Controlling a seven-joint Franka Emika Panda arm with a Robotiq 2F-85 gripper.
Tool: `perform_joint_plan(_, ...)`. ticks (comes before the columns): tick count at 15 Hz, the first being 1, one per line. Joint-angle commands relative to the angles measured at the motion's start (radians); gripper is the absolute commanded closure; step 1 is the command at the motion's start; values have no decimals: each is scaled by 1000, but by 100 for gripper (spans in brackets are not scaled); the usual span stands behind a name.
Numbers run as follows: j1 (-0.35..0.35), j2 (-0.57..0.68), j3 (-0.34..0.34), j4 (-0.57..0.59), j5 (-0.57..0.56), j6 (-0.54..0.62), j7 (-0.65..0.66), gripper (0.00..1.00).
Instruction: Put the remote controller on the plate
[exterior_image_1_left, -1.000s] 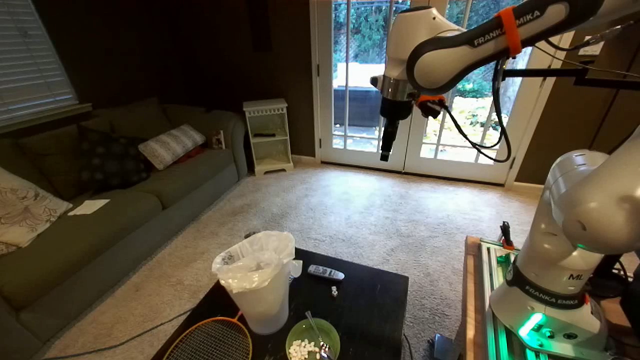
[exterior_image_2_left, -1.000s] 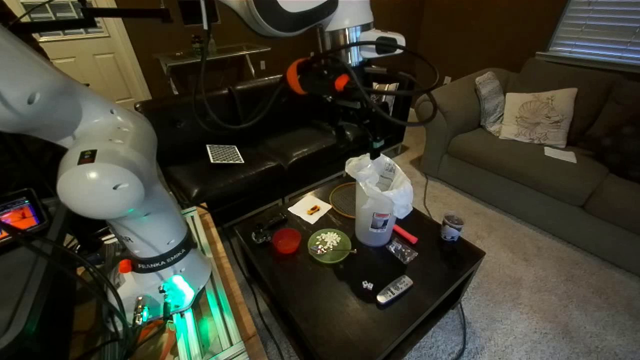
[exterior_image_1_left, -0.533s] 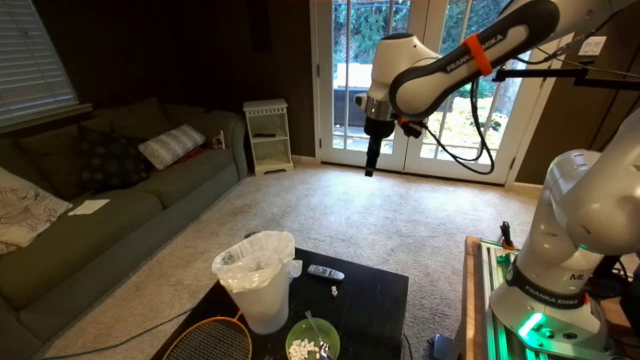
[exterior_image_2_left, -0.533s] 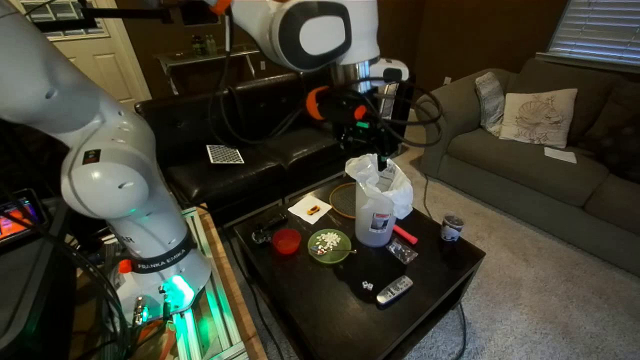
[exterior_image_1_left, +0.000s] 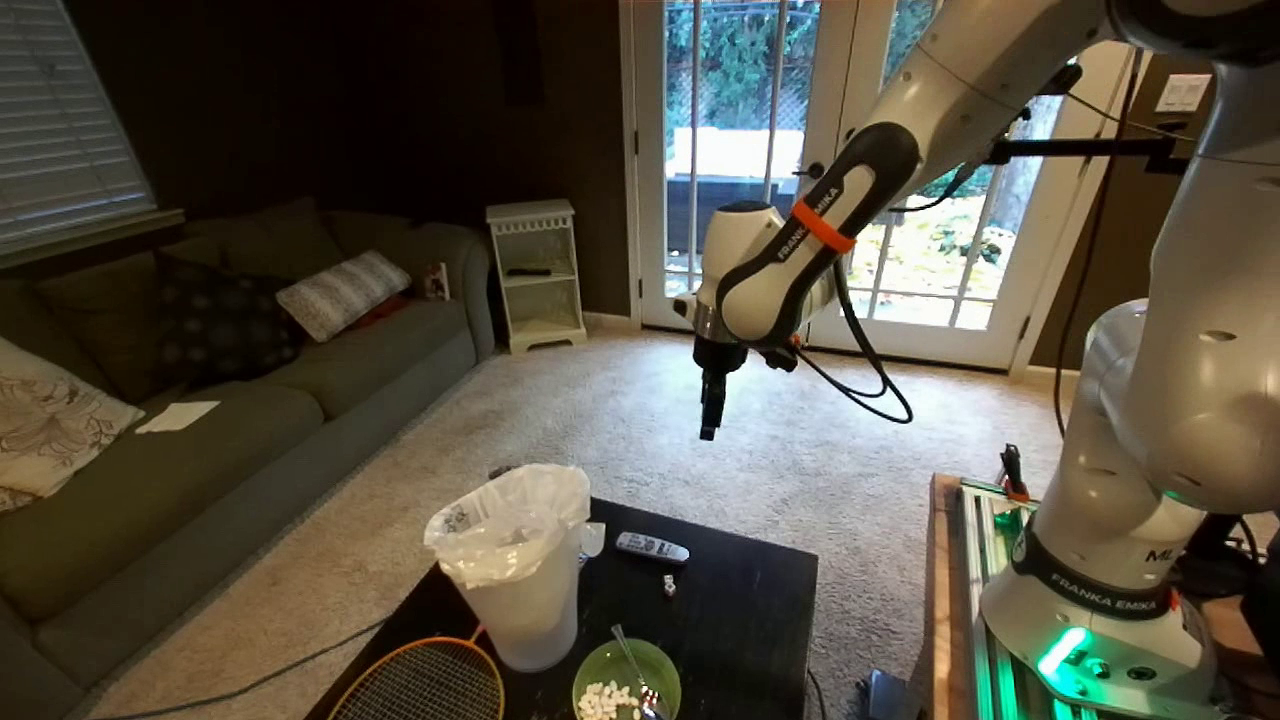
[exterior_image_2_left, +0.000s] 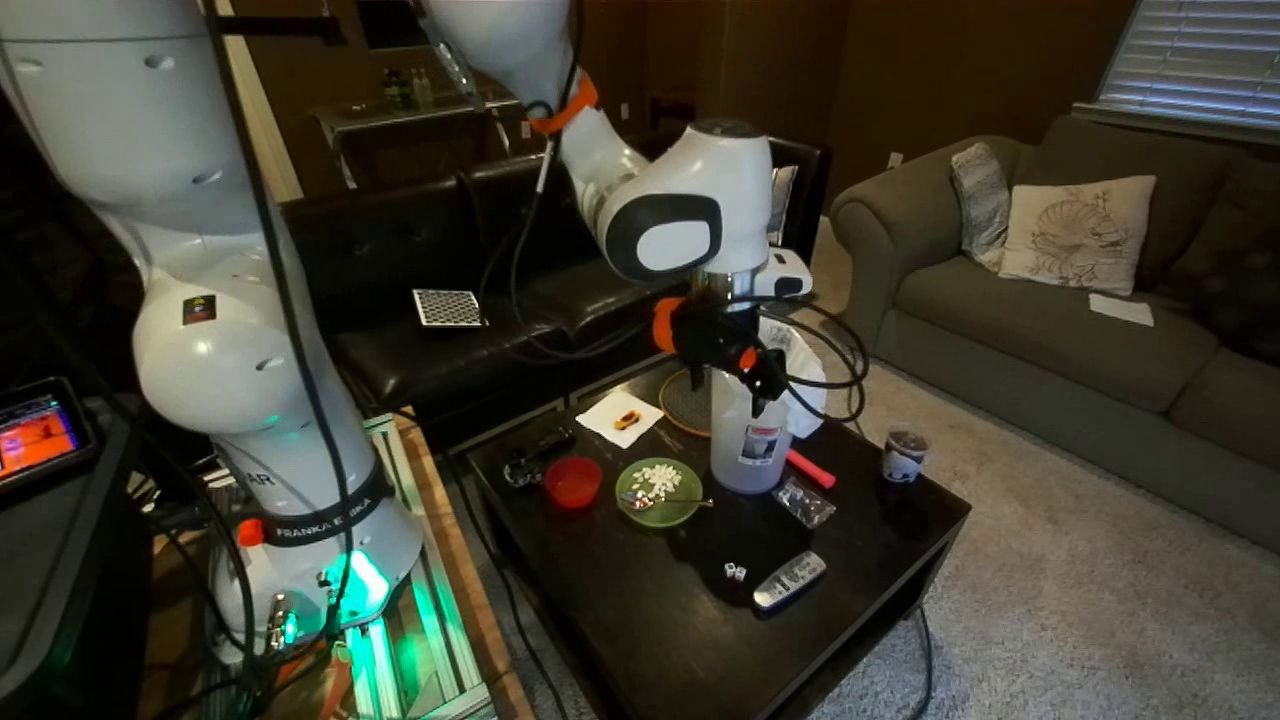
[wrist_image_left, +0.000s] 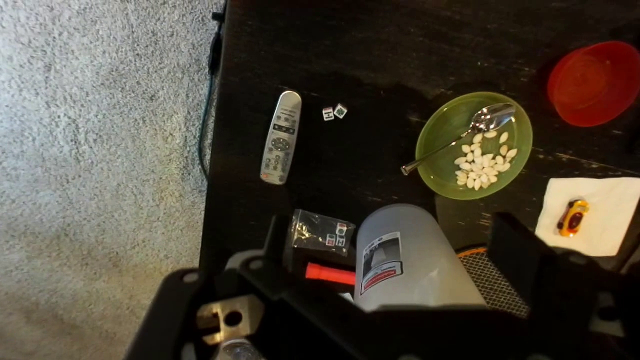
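Lower than half a second ago, the white jointed robot arm (exterior_image_1_left: 870, 165) now holds its slim black fingers (exterior_image_1_left: 709, 425) further down and a little further left in an exterior view; nothing on the black wooden bench (exterior_image_2_left: 640, 600) appears shifted. Across the lower part of the wrist view the fingers stand spread wide, pinching nothing.

Left of centre there, the slim silver-grey plastic remote controller (wrist_image_left: 281, 138) lies flat close to the bench's edge, so a sideways nudge could send it onto the pale carpet (wrist_image_left: 125, 125). Just to its right sit two small white marked cubes (wrist_image_left: 328, 114); a finger landing wide of the narrow remote might strike them and spoil the grasp. At lower centre, the tall translucent white plastic bin (wrist_image_left: 415, 255) appears between the fingers; going straight down could tip it, though I cannot tell whether they hang over it. Right of centre, the round green plate (wrist_image_left: 445, 125) already bears white oval pieces (wrist_image_left: 478, 172) and a shiny metal spoon (wrist_image_left: 487, 120) whose handle overhangs the rim. Released there, the remote could land tilted on the spoon and slide off, or press the handle and scatter pieces.
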Motion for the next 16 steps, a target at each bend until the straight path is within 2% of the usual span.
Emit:
perform_joint_plan(1, -45, -6, 48, 3, -5, -2, 9, 0)
perform_joint_plan(4, -49, -2, 49, 26, -14, -40, 21, 0)
perform_joint_plan(6, -56, 154, 64, 117, 49, -72, -46, 0)
perform_joint_plan(8, -79, 257, 105, 171, 90, -97, -105, 0)
perform_joint_plan(12, -115, 501, 153, 320, -25, -88, -49, 0)
perform_joint_plan(15, -188, 694, 224, 469, -20, -151, -106, 0)
perform_joint_plan(16, -162, 562, 203, 342, -40, -102, -46, 0)
